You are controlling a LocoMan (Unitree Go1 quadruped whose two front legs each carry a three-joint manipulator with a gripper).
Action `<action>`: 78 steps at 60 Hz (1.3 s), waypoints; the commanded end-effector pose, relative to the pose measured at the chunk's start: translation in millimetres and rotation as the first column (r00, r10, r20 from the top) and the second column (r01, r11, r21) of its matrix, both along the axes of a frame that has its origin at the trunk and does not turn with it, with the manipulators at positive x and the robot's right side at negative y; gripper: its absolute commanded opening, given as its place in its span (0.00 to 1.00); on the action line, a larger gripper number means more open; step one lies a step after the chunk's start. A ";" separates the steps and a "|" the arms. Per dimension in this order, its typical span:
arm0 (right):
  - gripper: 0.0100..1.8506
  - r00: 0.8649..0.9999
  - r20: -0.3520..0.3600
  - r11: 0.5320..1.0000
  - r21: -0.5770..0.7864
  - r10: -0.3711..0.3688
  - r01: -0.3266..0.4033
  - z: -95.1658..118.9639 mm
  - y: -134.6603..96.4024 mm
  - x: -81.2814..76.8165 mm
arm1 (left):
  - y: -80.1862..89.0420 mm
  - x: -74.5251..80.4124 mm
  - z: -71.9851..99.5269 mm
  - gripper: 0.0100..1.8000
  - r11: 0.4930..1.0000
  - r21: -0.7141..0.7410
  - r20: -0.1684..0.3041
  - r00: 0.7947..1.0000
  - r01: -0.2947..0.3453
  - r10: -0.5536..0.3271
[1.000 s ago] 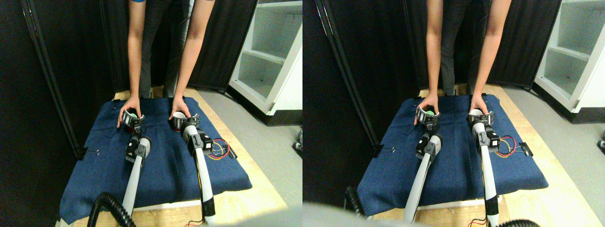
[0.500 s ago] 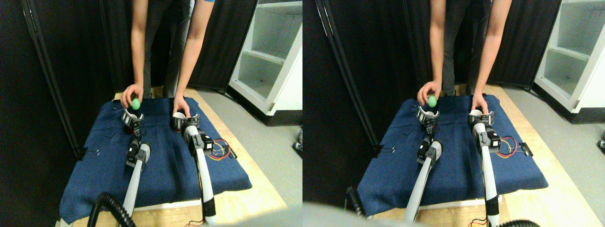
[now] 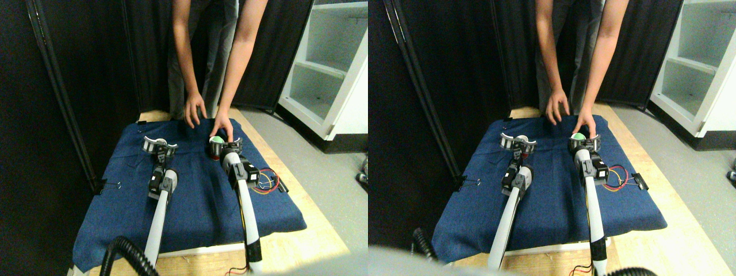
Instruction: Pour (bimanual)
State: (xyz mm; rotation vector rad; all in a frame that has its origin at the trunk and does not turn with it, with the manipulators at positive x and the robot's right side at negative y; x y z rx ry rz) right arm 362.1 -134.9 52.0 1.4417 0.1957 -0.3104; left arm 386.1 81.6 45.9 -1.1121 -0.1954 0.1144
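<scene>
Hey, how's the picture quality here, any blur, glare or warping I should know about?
Stereo pair view: the white shelf unit is overexposed and washed out; the black curtain is too dark to show detail; the wide lens bows the black pole at picture left; the small cup with the green ball and the person's hands look soft; the blue cloth is evenly lit, without glare.
</scene>
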 end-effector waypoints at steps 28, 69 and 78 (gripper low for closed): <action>0.52 1.000 0.026 1.000 0.011 -0.006 0.005 3.2 0.1 5.9 | -10.2 3.4 -0.3 0.52 0.999 0.020 0.054 0.998 -0.026 0.024; 0.50 1.000 0.023 1.000 0.015 -0.011 0.010 0.5 -2.0 7.6 | -12.4 -3.3 14.7 0.59 0.941 0.327 0.219 0.962 0.085 -0.164; 0.50 1.000 0.024 1.000 0.018 -0.012 0.011 0.2 -2.1 8.1 | -11.6 -12.3 31.4 0.59 0.800 0.595 0.264 0.922 0.075 -0.283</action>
